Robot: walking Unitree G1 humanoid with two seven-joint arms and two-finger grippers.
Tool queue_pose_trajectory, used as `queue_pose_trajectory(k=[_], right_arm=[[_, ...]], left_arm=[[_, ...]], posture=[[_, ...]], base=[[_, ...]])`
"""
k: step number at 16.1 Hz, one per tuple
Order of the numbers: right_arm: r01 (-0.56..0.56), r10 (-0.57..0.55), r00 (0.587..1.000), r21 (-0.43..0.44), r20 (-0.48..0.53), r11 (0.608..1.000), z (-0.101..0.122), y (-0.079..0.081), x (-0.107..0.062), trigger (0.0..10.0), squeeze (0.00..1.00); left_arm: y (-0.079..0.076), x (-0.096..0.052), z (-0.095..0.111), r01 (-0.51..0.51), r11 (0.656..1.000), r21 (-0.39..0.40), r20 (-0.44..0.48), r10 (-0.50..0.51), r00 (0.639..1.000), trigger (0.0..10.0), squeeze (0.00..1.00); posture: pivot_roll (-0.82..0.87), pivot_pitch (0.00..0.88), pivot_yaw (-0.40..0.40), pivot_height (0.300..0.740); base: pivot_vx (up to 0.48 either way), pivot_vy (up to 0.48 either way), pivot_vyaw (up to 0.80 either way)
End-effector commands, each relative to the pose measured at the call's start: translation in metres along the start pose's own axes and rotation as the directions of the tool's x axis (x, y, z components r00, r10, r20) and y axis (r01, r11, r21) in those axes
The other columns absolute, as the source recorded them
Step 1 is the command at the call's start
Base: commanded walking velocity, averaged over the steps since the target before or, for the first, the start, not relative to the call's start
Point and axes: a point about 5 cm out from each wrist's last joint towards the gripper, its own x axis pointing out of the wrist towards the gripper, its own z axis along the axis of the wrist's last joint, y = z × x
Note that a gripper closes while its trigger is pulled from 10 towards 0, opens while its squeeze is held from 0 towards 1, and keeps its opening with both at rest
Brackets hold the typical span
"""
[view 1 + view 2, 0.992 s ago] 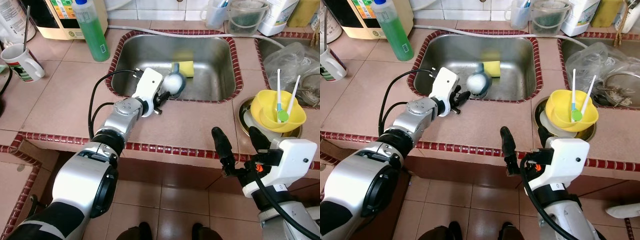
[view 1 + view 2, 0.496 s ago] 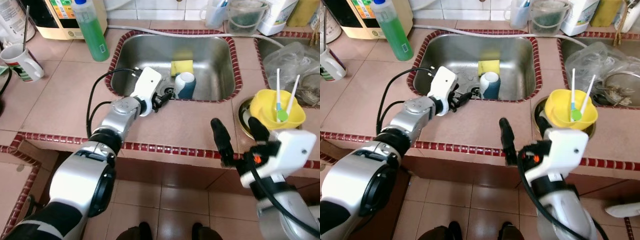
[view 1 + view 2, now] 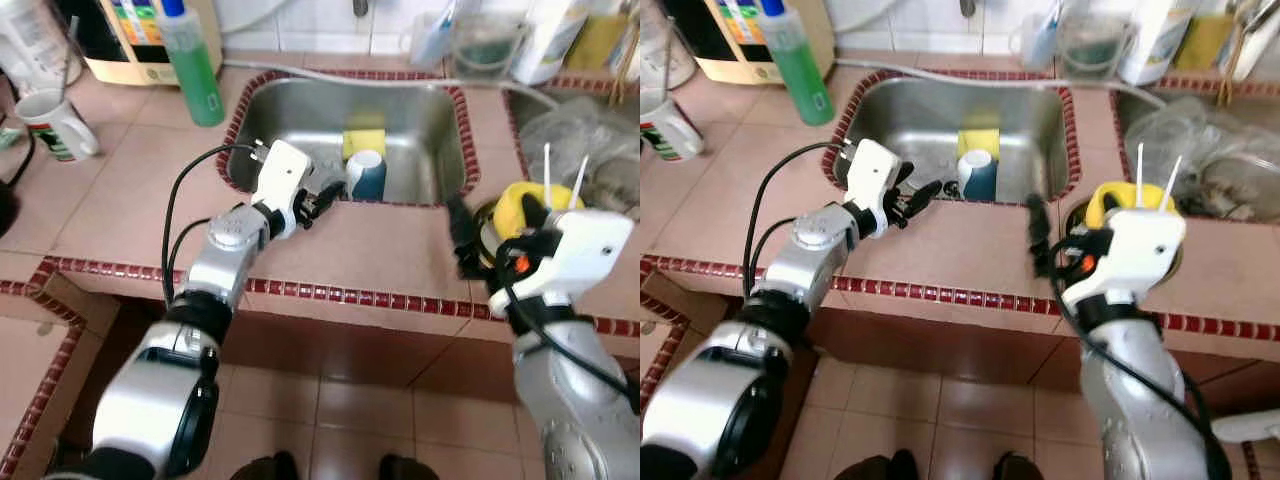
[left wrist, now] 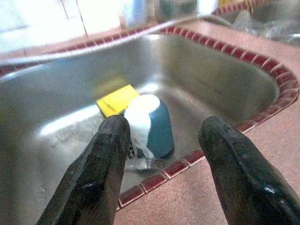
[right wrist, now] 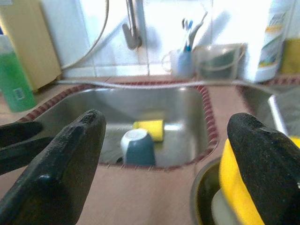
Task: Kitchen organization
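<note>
A blue cup with a white base (image 3: 366, 173) stands upside down in the steel sink (image 3: 290, 115), touching a yellow sponge (image 3: 364, 143) behind it. My left gripper (image 3: 318, 198) is open over the sink's front rim, just left of the cup and apart from it. The left wrist view has the cup (image 4: 150, 125) and sponge (image 4: 116, 99) beyond the parted fingers (image 4: 105, 154). My right gripper (image 3: 470, 232) is open above the counter, right of the sink and next to the yellow bowl (image 3: 535, 205). The cup (image 5: 138, 146) sits between its wide-spread fingers in the right wrist view.
The yellow bowl holds two white spoons (image 3: 562, 175) and rests in a steel bowl. A green soap bottle (image 3: 195, 60) and a mug (image 3: 55, 125) stand left of the sink. Tubs and bottles (image 3: 480, 40) line the back wall. A plastic bag (image 3: 590, 135) lies at the right.
The cup lay tilted in the sink a second ago, already out of the left gripper; the cup now stands upside down by the sponge. The right arm rose a little and moved forward beside the yellow bowl.
</note>
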Motion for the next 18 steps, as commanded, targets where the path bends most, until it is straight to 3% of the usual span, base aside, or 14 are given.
queue_pose_trajectory(k=[1, 3, 8, 14, 16, 17, 18], right_arm=[[0.051, -0.05, 0.999, -0.032, 0.013, 0.998, 0.0, -0.009, 0.007, 10.0, 0.0], [0.079, -0.079, 0.997, -0.047, 0.017, 0.996, 0.0, -0.016, 0.013, 10.0, 0.0], [0.237, -0.235, 0.972, -0.154, 0.032, 0.959, 0.005, -0.05, 0.039, 10.0, 0.0], [0.392, -0.407, 0.911, -0.174, -0.064, 0.904, -0.008, -0.084, 0.056, 10.0, 0.0], [0.378, -0.385, 0.922, -0.136, -0.034, 0.916, -0.007, -0.085, 0.059, 10.0, 0.0], [0.313, -0.312, 0.95, -0.133, 0.027, 0.94, -0.002, -0.078, 0.057, 10.0, 0.0], [0.162, -0.145, 0.981, -0.123, 0.132, 0.979, 0.005, -0.059, 0.045, 10.0, 0.0]], left_arm=[[-0.003, -0.005, 0.009, -0.009, 1.0, 0.024, 0.058, 0.008, 0.998, 10.0, 0.0], [-0.007, -0.007, 0.012, -0.006, 0.999, 0.033, 0.08, 0.003, 0.997, 10.0, 0.0], [-0.044, -0.02, 0.025, 0.095, 0.995, 0.032, 0.156, -0.099, 0.983, 10.0, 0.0], [-0.078, -0.027, 0.043, 0.178, 0.982, 0.069, 0.206, -0.189, 0.96, 10.0, 0.0], [-0.082, -0.029, 0.044, 0.185, 0.981, 0.053, 0.198, -0.192, 0.961, 10.0, 0.0], [-0.081, -0.029, 0.044, 0.174, 0.984, 0.035, 0.199, -0.178, 0.964, 10.0, 0.0], [-0.074, -0.031, 0.042, 0.134, 0.991, -0.015, 0.212, -0.128, 0.969, 10.0, 0.0]], posture=[[-0.14, 0.079, 0.036, 0.74], [-0.14, 0.063, 0.026, 0.74], [-0.14, 0.034, 0.011, 0.74], [-0.13, 0.021, 0.008, 0.74], [-0.13, 0.018, 0.006, 0.74], [-0.13, 0.015, 0.005, 0.74], [-0.12, 0.013, 0.003, 0.74]], base=[[0.0, 0.0, 0.0], [0.0, 0.0, 0.0], [0.0, 0.0, 0.0], [0.0, 0.0, 0.0], [0.0, 0.0, 0.0], [0.0, 0.0, 0.0], [0.0, 0.0, 0.0]])
